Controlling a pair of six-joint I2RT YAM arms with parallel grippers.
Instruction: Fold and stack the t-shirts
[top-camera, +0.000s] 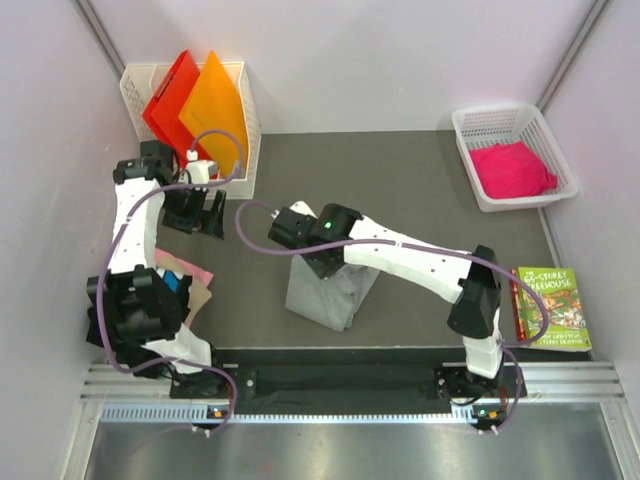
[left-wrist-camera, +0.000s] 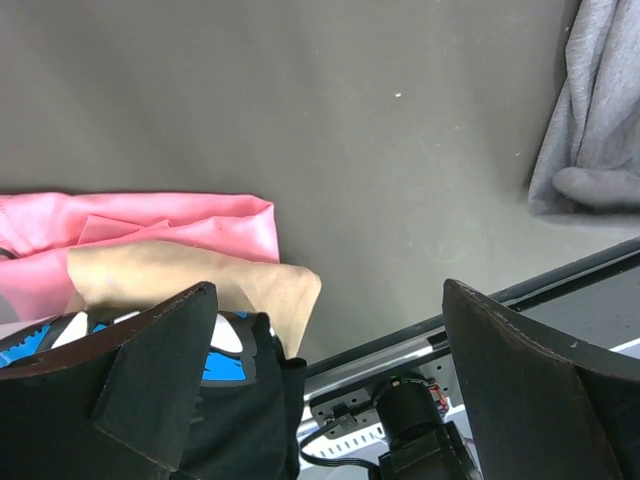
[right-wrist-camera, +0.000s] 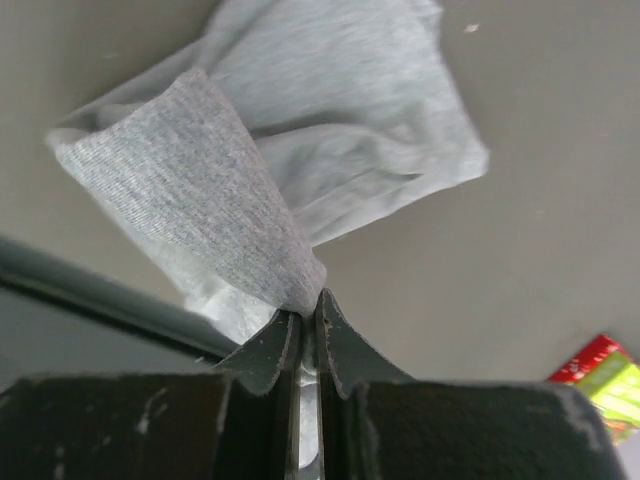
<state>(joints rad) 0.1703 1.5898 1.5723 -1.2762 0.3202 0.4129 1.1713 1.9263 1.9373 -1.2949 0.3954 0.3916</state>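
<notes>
Item, grey tee (top-camera: 322, 298): at mid worktop (top-camera: 420, 190), toward the front edge; one edge is lifted and the rest slumps onto the surface below, its length running from the grip toward the front edge. Item, right tool (top-camera: 316, 262): clenched on a pinch of that lifted edge; the wrist view shows the cloth nipped between shut jaws. Item, left tool (top-camera: 195, 213): released, jaws wide and holding nothing, just in front of the white bin (top-camera: 248, 120) with its red folder (top-camera: 168, 95) and orange folder (top-camera: 215, 105). Item, pile at the left arm's base: pale pink cloth (left-wrist-camera: 170, 222), a tan layer (left-wrist-camera: 190, 275) and the black tee (left-wrist-camera: 225, 362) with blue-white print, overlapping; you cannot tell from here how neatly they are folded. Item, pink tee (top-camera: 512, 170): bunched in the white basket (top-camera: 563, 158) at the far right corner, well apart from both tools. Item, green book (top-camera: 552, 308): near right, beside the right arm. Relation to note: the pile lies to the left of the grey tee, with bare worktop between; the left arm is nearer the pile, but only the right tool has hold of the tee; you should judge the fold unfinished, and any stacking would mean carrying the tee leftward across that gap without letting the hanging part drag.
</notes>
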